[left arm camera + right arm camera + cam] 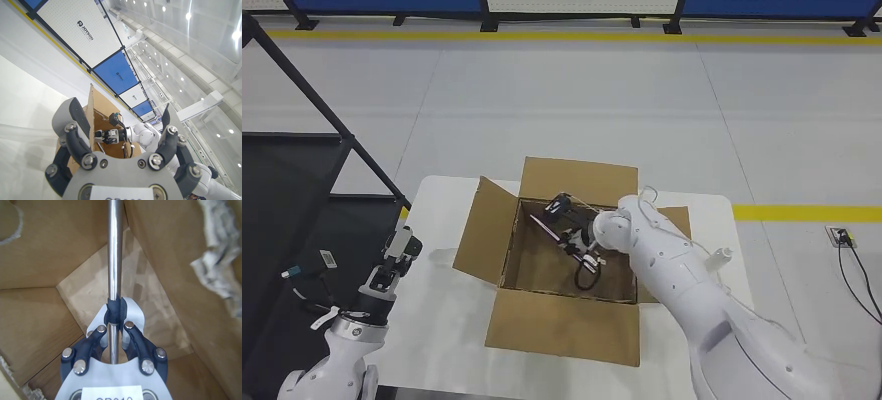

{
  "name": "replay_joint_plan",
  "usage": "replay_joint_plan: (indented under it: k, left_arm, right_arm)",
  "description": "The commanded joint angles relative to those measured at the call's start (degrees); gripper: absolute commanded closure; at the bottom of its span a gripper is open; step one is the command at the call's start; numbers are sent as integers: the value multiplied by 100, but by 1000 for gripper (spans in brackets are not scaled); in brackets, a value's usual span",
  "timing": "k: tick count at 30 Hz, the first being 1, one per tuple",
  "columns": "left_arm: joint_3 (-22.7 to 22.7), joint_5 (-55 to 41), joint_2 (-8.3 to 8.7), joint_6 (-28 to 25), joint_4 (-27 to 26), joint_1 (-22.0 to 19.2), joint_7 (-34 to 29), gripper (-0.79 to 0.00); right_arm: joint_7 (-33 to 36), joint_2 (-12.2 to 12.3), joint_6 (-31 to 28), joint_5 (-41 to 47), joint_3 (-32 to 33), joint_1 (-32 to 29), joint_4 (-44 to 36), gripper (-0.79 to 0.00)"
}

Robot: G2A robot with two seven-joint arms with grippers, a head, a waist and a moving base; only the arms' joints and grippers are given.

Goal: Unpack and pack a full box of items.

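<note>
An open cardboard box (542,330) sits in the middle of the white table (442,310), flaps spread out. My right gripper (564,232) is down inside the box, shut on a shiny metal rod (114,256) that runs straight out between its pads (122,309) toward a bottom corner of the box (37,256). From the left wrist view the rod (101,148) slants below the right gripper (97,137) behind the box wall (90,121). My left gripper (121,115) is open, empty, held up off the table's left edge (402,247).
A black frame and dark panel (292,210) stand beside the table on the left. A crumpled grey-white torn edge of cardboard shows along one box wall. Bare tabletop lies left of the box. A yellow floor line (802,212) runs to the right.
</note>
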Motion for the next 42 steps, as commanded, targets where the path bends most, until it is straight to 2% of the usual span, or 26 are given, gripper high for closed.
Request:
replay_joint_plan:
  k: [1,7,12,14,16,19,22,26,31,37,42]
  left_arm:
    - [0,0,0,0,0,0,0,-785]
    - [0,0,0,0,0,0,0,-785]
    - [0,0,0,0,0,0,0,-785]
    - [0,0,0,0,0,0,0,-785]
    - [0,0,0,0,0,0,0,-785]
    - [0,0,0,0,0,0,0,-785]
    - [0,0,0,0,0,0,0,-785]
    - [0,0,0,0,0,0,0,-785]
    - [0,0,0,0,0,0,0,-785]
    - [0,0,0,0,0,0,0,-785]
    - [0,0,0,0,0,0,0,-785]
  right_arm:
    - [-100,106,-105,-3,78,20,-98,0]
    - [-429,539,-279,-37,427,-40,-683,0]
    - [-376,1112,-240,-100,1018,-431,-1838,0]
    - [-184,1403,-39,-176,1410,-815,-2707,0]
    - [134,1721,286,-300,1953,-1415,-3927,0]
    - [799,2152,863,-502,2992,-2710,-6217,0]
    - [1176,2400,1365,-618,3917,-3958,-8121,0]
    - [1068,2528,2093,-855,4739,-4971,-9445,0]
    - [946,2581,3105,-1202,5362,-5726,-10328,0]
    - [1262,2610,4276,-1444,5980,-6329,-10696,0]
    - [1621,2624,4843,-1295,6315,-6573,-10501,0]
